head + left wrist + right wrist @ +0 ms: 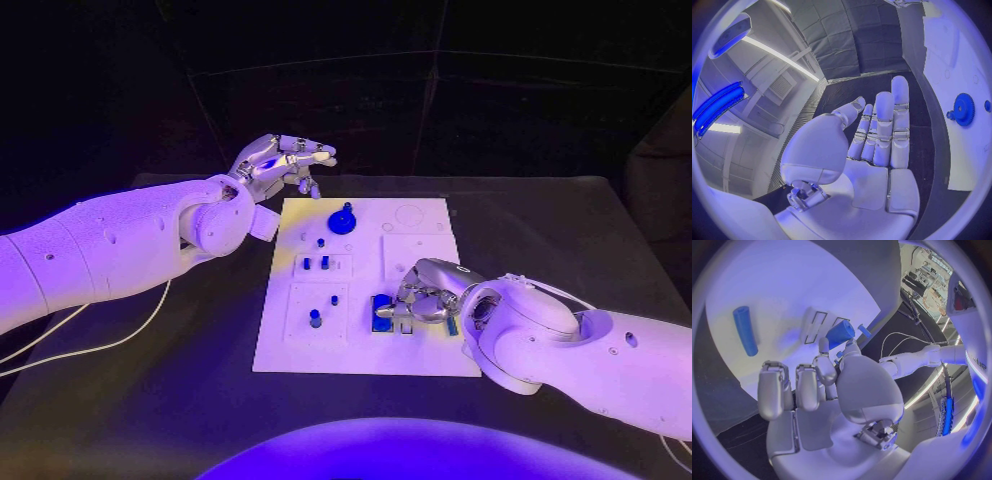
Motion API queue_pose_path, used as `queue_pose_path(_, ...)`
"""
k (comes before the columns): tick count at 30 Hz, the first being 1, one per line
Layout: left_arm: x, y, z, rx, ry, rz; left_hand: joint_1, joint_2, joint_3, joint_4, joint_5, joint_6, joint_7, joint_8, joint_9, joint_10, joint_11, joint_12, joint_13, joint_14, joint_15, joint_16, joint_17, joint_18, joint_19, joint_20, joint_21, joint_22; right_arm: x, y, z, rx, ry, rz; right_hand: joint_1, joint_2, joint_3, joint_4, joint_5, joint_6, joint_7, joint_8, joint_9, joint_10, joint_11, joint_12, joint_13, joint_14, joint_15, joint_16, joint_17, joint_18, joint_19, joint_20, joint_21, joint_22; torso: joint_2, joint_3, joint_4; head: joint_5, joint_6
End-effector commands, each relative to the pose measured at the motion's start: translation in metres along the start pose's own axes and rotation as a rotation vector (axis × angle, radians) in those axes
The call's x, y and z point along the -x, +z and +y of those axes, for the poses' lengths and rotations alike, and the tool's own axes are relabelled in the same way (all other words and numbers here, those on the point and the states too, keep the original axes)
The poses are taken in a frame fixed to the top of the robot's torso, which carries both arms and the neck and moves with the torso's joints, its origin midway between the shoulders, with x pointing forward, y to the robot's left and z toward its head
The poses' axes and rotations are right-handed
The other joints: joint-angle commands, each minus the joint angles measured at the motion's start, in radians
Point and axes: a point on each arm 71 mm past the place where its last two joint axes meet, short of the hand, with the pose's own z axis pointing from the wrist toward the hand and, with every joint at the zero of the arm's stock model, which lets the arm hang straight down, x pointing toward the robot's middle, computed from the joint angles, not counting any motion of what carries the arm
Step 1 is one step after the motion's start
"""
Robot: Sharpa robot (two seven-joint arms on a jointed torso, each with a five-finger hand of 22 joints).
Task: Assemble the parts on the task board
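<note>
Left hand (284, 160): raised beyond the far left corner of the task board (289, 350), holding nothing; the left wrist view shows its fingers (899, 120) straight, close together and clear of any part. Task board: white plate at mid-table on the black table (606, 230), its long side running away from the robot. Blue gear (342, 220): lies on the far part of the board, near the left hand but apart from it, on the side toward the robot; in the left wrist view it sits on the board off to the side of the outstretched fingers (964, 109). Small blue pegs (315, 264): a pair stands in the board's left-middle section, with further small blue pieces nearer the robot (316, 320). Blue block-shaped part (384, 310): at the board's near right area, well below the right hand (421, 296), whose fingers are curled; the right wrist view shows a blue piece (841, 333) on the board beyond the thumb and fingertips, so this hand is not grasping it. Blue cylinder (746, 330): lies flat on the board, well apart from the right hand's fingers.
</note>
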Motion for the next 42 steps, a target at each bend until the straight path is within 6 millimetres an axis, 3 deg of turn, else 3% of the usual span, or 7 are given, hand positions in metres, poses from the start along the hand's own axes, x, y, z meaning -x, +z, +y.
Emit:
queue_pose_path(1, 0.0, 0.0, -0.001, -0.007, -0.007, 0.006, -0.001, 0.005, -0.006, 0.0, 0.002, -0.006, -0.001, 0.006, 0.001, -0.01, 0.0, 0.007, 0.002, -0.007, -0.003, 0.0, -0.002, 0.02, -0.002, 0.003, -0.004, -0.002, 0.0, -0.001, 0.004, 0.041, -0.021, 0.01, 0.009, 0.0, 0.001, -0.006, 0.005, 0.003, -0.005, 0.004, 0.002, 0.006, -0.002, 0.003, 0.001, 0.056, -0.005, 0.003, 0.003, -0.004, 0.022, -0.004, 0.002, 0.079, 0.0, -0.0006, -0.0004, 0.002, 0.0)
queue_pose_path(13, 0.0, 0.0, -0.001, -0.004, -0.005, 0.003, 0.001, 0.004, -0.009, -0.001, 0.002, -0.006, -0.002, 0.008, 0.001, -0.01, -0.001, 0.009, 0.002, -0.007, -0.003, 0.001, -0.003, 0.02, -0.002, 0.003, -0.006, -0.003, 0.0, 0.001, 0.001, 0.021, -0.012, 0.015, 0.005, 0.011, -0.002, 0.005, 0.002, 0.004, -0.005, 0.005, 0.004, 0.007, -0.002, 0.003, 0.003, 0.056, -0.005, 0.003, 0.004, -0.005, 0.023, -0.004, 0.003, 0.081, 0.0, -0.0023, 0.0006, 0.0, 0.002)
queue_pose_path(17, 0.0, 0.0, -0.001, -0.003, -0.004, 0.002, 0.001, 0.004, -0.009, -0.001, 0.002, -0.006, -0.002, 0.008, 0.001, -0.01, -0.001, 0.009, 0.002, -0.007, -0.003, 0.001, -0.003, 0.02, -0.002, 0.003, -0.006, -0.003, -0.001, 0.003, 0.0, 0.014, -0.019, 0.026, 0.013, 0.017, -0.001, 0.004, 0.003, 0.004, -0.006, 0.006, 0.006, 0.007, -0.002, 0.004, 0.005, 0.056, -0.005, 0.004, 0.005, -0.005, 0.024, -0.005, 0.004, 0.082, 0.001, -0.0011, 0.0004, 0.0, 0.002)
queue_pose_path(24, 0.0, 0.0, -0.001, -0.002, -0.004, 0.001, 0.001, 0.004, -0.009, -0.001, 0.002, -0.006, -0.002, 0.008, 0.001, -0.01, -0.001, 0.009, 0.002, -0.007, -0.003, 0.001, -0.003, 0.02, -0.002, 0.003, -0.006, -0.003, -0.003, 0.006, -0.001, 0.009, -0.039, 0.038, 0.101, 0.045, 0.021, -0.04, 0.021, 0.009, -0.009, 0.01, 0.014, 0.011, -0.006, 0.005, 0.012, 0.057, -0.007, 0.007, 0.013, -0.007, 0.027, -0.006, 0.008, 0.091, 0.001, -0.0008, 0.0008, 0.002, -0.002)
queue_pose_path(29, 0.0, 0.0, -0.001, -0.002, -0.004, 0.001, 0.001, 0.006, -0.009, -0.002, 0.002, -0.006, -0.002, 0.009, 0.001, -0.011, -0.001, 0.01, 0.002, -0.007, -0.004, 0.001, -0.004, 0.02, -0.002, 0.002, -0.006, -0.003, -0.003, 0.009, 0.002, 0.018, -0.041, 0.024, 0.119, 0.058, 0.026, -0.05, 0.021, 0.011, -0.01, 0.011, 0.016, 0.013, -0.007, 0.008, 0.016, 0.059, -0.008, 0.011, 0.021, -0.008, 0.029, -0.007, 0.01, 0.095, 0.002, 0.0006, -0.0022, 0.003, -0.002)
queue_pose_path(35, 0.001, 0.0, -0.001, -0.002, -0.004, 0.001, 0.001, 0.006, -0.009, -0.002, 0.002, -0.006, -0.002, 0.009, 0.001, -0.011, -0.001, 0.01, 0.002, -0.007, -0.004, 0.001, -0.004, 0.02, -0.002, 0.002, -0.006, -0.003, -0.001, 0.009, 0.003, 0.034, -0.03, 0.001, 0.11, 0.052, 0.014, -0.046, 0.021, 0.011, -0.009, 0.012, 0.018, 0.013, -0.006, 0.007, 0.016, 0.059, -0.008, 0.011, 0.021, -0.007, 0.028, -0.007, 0.01, 0.095, -0.001, -0.0005, -0.0034, 0.001, -0.006)
queue_pose_path(42, 0.001, -0.001, -0.001, -0.002, -0.003, -0.001, 0.001, 0.006, -0.009, -0.002, 0.002, -0.006, -0.002, 0.009, 0.001, -0.011, -0.001, 0.01, 0.002, -0.007, -0.004, 0.001, -0.004, 0.02, -0.002, 0.002, -0.006, -0.003, 0.007, 0.002, -0.001, 0.065, 0.017, -0.068, 0.093, 0.043, -0.005, -0.036, 0.021, 0.002, -0.005, 0.005, 0.018, 0.012, -0.003, 0.001, 0.014, 0.057, -0.006, 0.008, 0.016, -0.007, 0.026, -0.006, 0.007, 0.09, -0.001, -0.0008, 0.0001, -0.003, -0.003)
